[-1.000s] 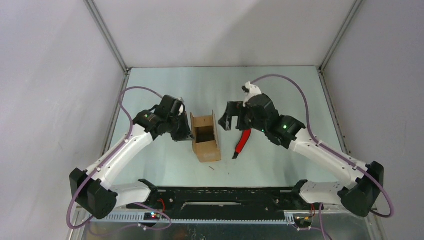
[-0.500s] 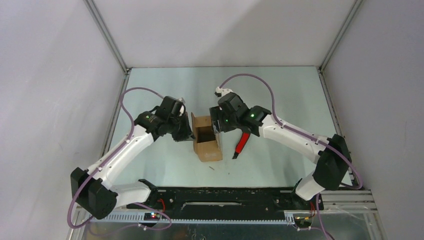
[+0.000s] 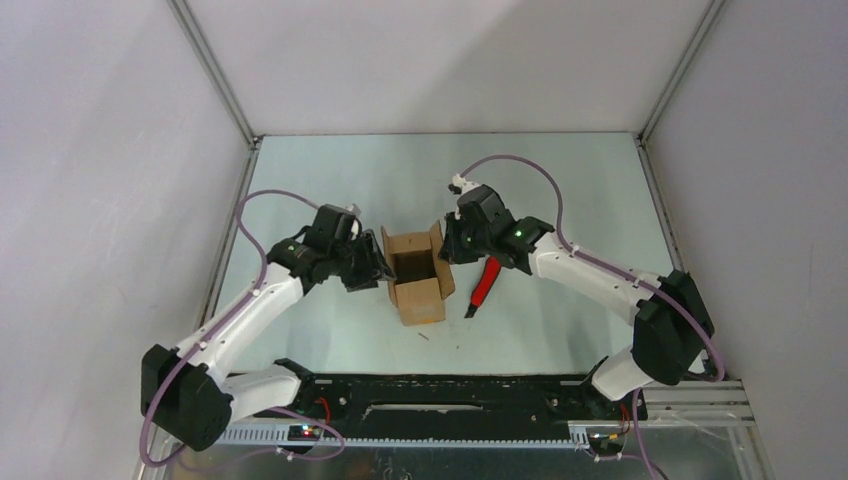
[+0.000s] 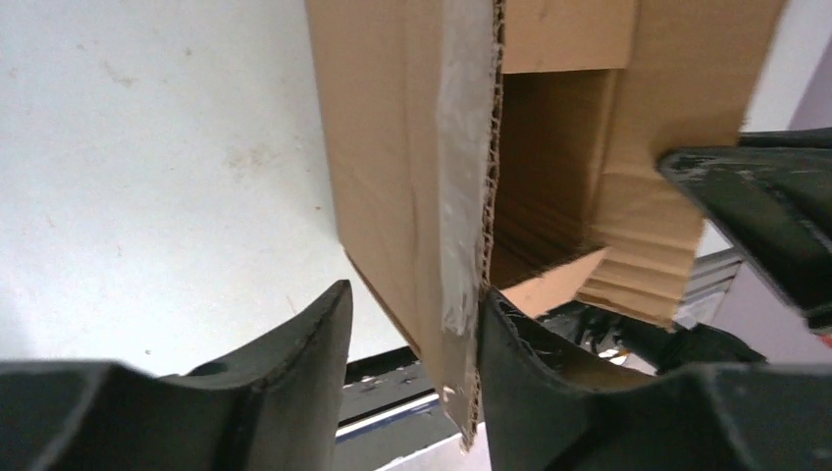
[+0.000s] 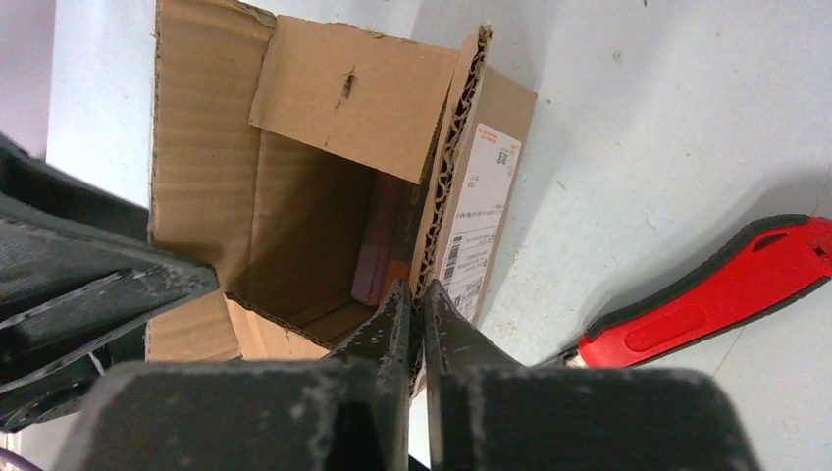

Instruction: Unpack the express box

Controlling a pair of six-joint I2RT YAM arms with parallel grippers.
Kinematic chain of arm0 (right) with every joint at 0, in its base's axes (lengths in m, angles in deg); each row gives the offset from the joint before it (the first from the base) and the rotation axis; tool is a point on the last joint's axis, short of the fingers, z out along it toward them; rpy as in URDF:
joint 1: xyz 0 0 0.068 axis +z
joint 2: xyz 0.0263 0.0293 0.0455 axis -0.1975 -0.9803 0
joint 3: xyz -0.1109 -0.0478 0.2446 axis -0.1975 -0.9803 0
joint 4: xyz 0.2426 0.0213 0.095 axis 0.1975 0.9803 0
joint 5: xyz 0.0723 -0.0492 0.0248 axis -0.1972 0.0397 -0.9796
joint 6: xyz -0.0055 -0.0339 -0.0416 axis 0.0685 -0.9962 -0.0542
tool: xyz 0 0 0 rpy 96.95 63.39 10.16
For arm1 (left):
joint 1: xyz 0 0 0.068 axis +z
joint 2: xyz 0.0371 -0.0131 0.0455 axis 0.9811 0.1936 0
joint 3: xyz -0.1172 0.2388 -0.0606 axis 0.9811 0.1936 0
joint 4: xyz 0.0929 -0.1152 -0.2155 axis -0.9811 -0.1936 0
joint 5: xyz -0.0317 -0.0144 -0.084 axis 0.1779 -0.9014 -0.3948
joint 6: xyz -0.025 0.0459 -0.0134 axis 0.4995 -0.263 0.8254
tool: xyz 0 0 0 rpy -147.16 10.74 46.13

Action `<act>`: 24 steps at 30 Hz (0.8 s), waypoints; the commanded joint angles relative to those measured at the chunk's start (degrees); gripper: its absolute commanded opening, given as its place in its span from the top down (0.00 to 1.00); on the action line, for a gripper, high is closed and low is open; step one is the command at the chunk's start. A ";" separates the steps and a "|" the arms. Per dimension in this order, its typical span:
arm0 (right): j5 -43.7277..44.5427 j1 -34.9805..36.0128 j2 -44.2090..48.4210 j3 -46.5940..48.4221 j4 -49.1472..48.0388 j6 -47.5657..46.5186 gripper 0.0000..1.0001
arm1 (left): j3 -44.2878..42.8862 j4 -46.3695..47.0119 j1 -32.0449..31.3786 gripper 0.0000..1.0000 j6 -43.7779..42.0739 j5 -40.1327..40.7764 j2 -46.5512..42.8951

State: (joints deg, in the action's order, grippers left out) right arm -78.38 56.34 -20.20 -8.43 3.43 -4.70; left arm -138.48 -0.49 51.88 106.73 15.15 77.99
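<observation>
Right gripper (image 5: 412,290) is being pinched onto the box (image 5: 206,147) wall, left gripper (image 4: 414,296) being held spread; flaps open, contents (image 5: 373,263) not yet removed.

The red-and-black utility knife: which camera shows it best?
Top external: nearly the whole red-and-black utility knife shows, beside the brown cardboard box. Right wrist catches only part of its handle; left wrist shows none of it.

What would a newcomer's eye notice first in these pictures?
The open express box stands at the centre of the table. The right gripper pinches its right wall by the white label; the open left gripper straddles the opposite wall. A red-and-black utility knife lies right of it.
</observation>
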 commanded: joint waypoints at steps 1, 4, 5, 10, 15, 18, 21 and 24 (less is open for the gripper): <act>-2.80 -0.10 0.94 -3.28 -2.12 0.22 1.00 | 3.19 0.65 1.70 0.44 0.39 2.35 0.72; -3.26 0.06 1.04 -4.07 -3.44 0.05 1.00 | 2.33 0.58 2.44 0.37 0.80 3.41 1.75; -3.28 0.14 1.14 -4.36 -3.89 -0.14 1.00 | 2.04 0.58 2.75 0.37 0.98 3.80 2.21; -4.65 -0.31 2.49 -8.11 -7.93 0.00 1.00 | -1.00 -0.69 5.65 0.41 1.92 9.00 5.81; -9.18 -2.03 4.61 -12.35 -14.43 0.57 1.00 | -6.84 -0.12 7.25 0.43 0.81 9.98 10.21; -10.71 -2.53 4.68 -13.17 -16.70 -0.24 1.00 | -9.42 0.68 7.27 0.53 0.19 9.23 11.42; -11.93 -3.16 4.21 -13.50 -17.95 -0.16 1.00 | -11.22 0.22 7.27 0.69 -1.04 8.70 11.23; -12.24 -3.31 4.01 -13.58 -19.90 0.41 1.00 | -12.78 -0.66 7.25 0.94 -2.81 8.96 10.66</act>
State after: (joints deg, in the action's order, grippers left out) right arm -88.63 53.35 -16.38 -20.99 -15.94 -2.67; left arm -146.43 -0.73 57.71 106.88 19.87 89.66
